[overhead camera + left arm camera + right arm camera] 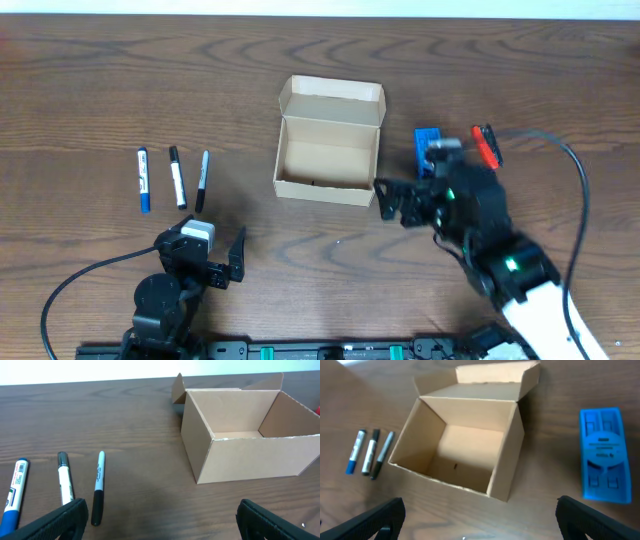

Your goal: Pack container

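The container stood open near the middle of the desk, flap lid folded back, between three markers well off on its left and a blue block near its right, while the left hand and right hand were both spread wide, grasping nothing.
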